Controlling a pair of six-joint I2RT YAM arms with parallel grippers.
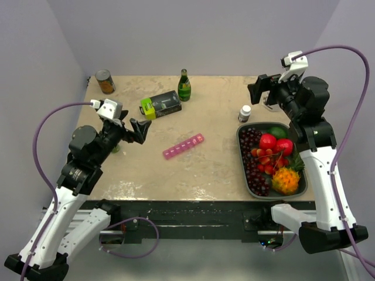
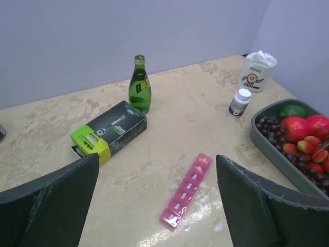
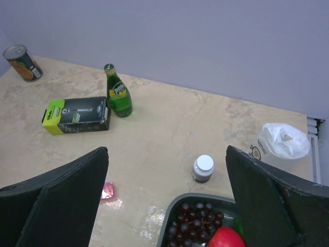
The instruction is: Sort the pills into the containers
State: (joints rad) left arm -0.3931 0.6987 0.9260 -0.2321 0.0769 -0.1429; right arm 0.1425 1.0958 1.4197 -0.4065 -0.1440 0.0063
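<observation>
– Pink plastic strip [image 1: 183, 146], one item. Where do you have it?
– Flat on the desk [image 1: 205, 175], near the middle and slanted, its far end toward the tray [image 1: 241, 153]. It lies between your left end effector [image 1: 140, 130] and the tray, apart from both. Nothing touches it.
– Left end effector, state?
– Released. Your fingers [image 2: 56, 200] stand wide above the desk. From the left wrist, the strip shows in the gap between them.
– Right end effector [image 1: 256, 92]?
– Released too, jaws spread with nothing gripped. It hangs over the far right of the desk. From the right wrist, the pill bottle [image 1: 244, 113] shows in the gap.
– Other stock?
– Pill bottle: white cap, upright, just beyond the tray's far left corner.
Tray: grey, holding dark grapes, red fruit, a green one and a spiky orange one.
Box [image 1: 160, 105]: black and lime, lying flat, beyond the strip.
Green bottle [image 1: 184, 85]: upright, just behind the box.
Can [image 1: 105, 81]: upright, far left corner.
White cup [image 3: 280, 146]: far right, near the wall, seen clearly from the wrists only.
– Strip lids?
– You can tell from the left wrist view that they are shut.
</observation>
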